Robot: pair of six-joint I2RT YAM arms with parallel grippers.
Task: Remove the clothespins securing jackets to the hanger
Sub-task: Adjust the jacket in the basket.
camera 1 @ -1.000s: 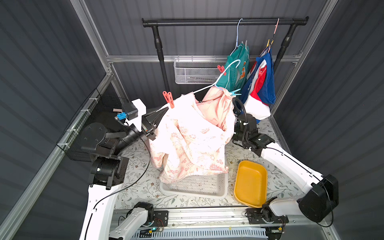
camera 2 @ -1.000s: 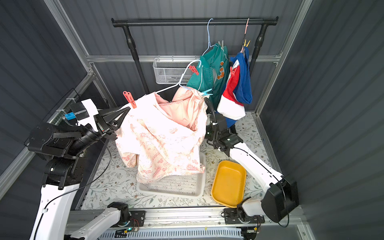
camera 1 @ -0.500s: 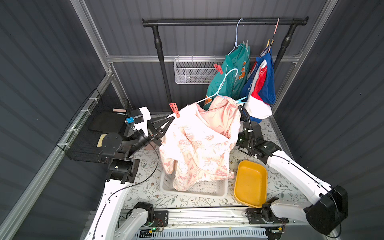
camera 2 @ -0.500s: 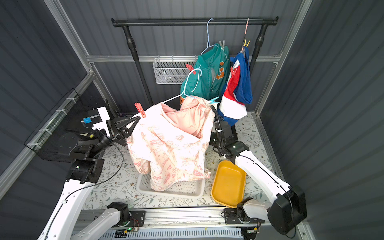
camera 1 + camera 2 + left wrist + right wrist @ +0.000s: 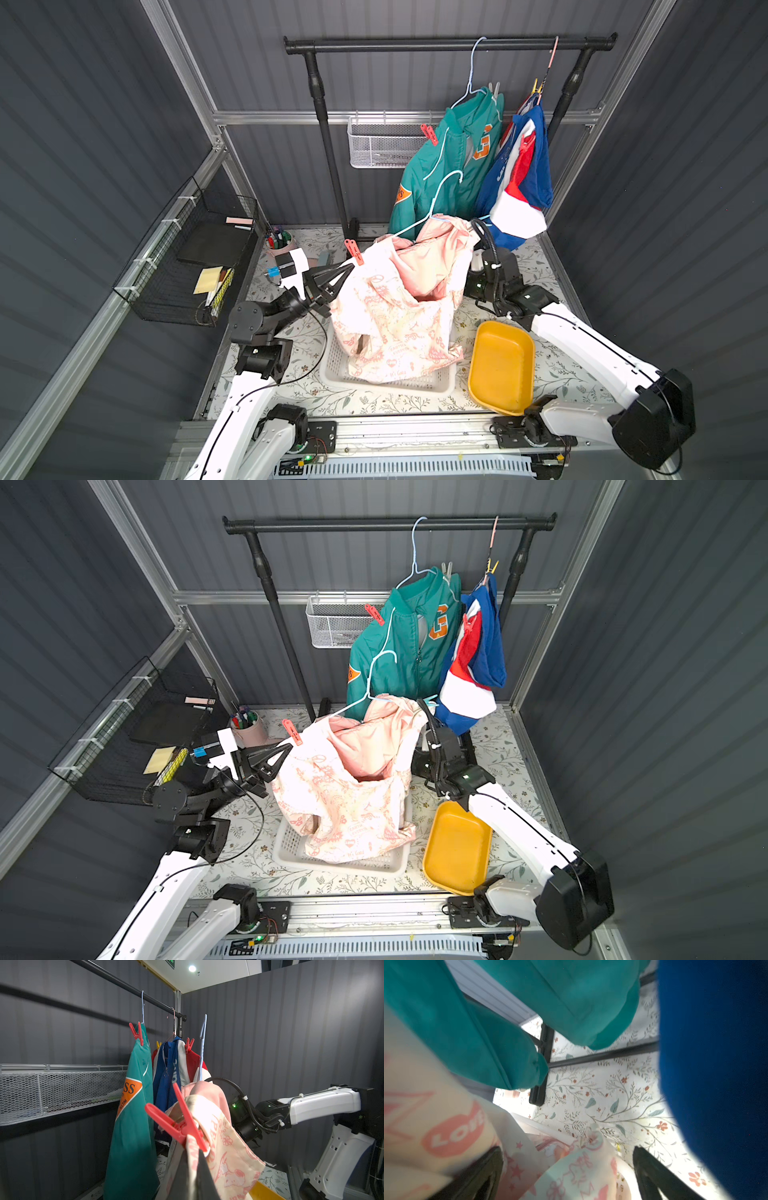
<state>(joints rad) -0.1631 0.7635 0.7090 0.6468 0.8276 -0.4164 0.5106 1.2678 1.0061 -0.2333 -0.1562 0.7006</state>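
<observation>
My left gripper [image 5: 348, 269] [image 5: 195, 1165] is shut on the shoulder of the cream-and-pink jacket [image 5: 399, 307] [image 5: 345, 796], just under a red clothespin [image 5: 354, 252] [image 5: 182, 1124]. The jacket hangs on a pale hanger [image 5: 436, 199] held off the rail, and its hem lies in the white basket [image 5: 332, 370]. A pale teal clothespin [image 5: 431, 700] sits at its other shoulder. My right gripper [image 5: 566, 1167] stands open by that side, with cream cloth loose between the fingers. The teal jacket [image 5: 453, 166] and the red-white-blue jacket [image 5: 519, 178] hang on the rail with red clothespins [image 5: 429, 134] [image 5: 527, 143].
A yellow tray [image 5: 500, 370] lies right of the basket, under my right arm. The black rail [image 5: 415, 43] and its posts stand at the back, with a white mesh basket [image 5: 378, 145]. A black wire basket [image 5: 187, 266] and a cup of pens [image 5: 279, 243] are at the left.
My left arm has brought the cream jacket and its hanger down. The right arm has lowered alongside it.
</observation>
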